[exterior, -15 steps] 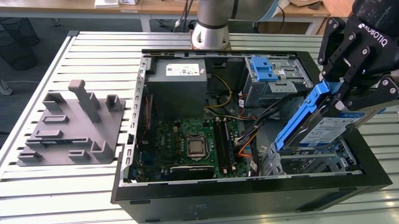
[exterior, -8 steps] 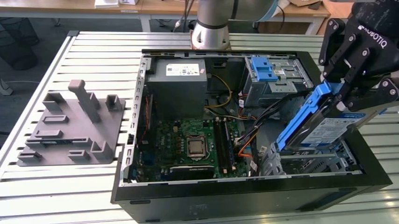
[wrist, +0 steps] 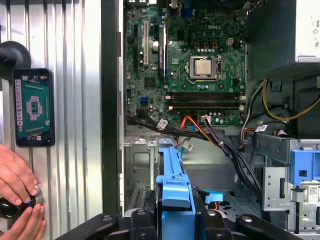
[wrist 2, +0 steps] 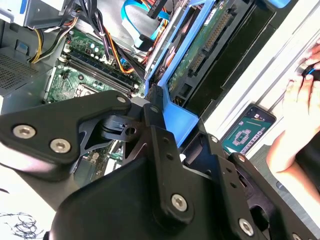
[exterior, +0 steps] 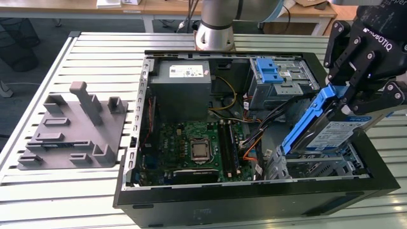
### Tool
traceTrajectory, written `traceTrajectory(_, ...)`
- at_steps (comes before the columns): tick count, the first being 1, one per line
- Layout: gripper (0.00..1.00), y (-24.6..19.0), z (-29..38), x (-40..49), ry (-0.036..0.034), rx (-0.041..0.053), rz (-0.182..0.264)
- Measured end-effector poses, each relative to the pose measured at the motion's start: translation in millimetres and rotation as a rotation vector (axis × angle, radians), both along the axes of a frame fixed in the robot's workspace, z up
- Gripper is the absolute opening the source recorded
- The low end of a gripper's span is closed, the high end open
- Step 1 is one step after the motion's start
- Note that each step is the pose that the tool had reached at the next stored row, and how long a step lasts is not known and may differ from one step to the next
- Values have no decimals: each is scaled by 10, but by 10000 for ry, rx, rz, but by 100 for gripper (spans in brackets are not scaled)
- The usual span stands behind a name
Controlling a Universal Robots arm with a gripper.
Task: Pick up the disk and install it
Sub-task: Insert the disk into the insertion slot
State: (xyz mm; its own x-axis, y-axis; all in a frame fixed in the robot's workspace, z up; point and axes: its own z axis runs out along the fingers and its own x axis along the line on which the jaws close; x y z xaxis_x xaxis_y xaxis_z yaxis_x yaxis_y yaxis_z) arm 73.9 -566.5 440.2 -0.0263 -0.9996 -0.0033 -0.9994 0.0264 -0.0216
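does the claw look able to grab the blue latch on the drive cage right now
Probably not: the claw is shut on the disk, tilted over the case, leaving no free grip for the blue latch.

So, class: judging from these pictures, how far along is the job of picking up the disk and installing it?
Done: the disk is picked up. In hand: the pincer is shut on it at its blue rail, holding it tilted on edge over the bay at the exterior view's right of the case. Left: installing it. Its lower end looks close to the bay, but it is not seated.
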Motion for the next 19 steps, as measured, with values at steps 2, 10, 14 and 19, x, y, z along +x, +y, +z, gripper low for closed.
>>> traceTrajectory(2, 37, 0, -1, 0, -1, -1, 0)
traceTrajectory(10, 37, 0, -6, 0, 0, 1, 1)
traceTrajectory(14, 37, 0, -10, 0, 0, 1, 1)
traceTrajectory(19, 37, 0, -12, 1, -2, 0, 1)
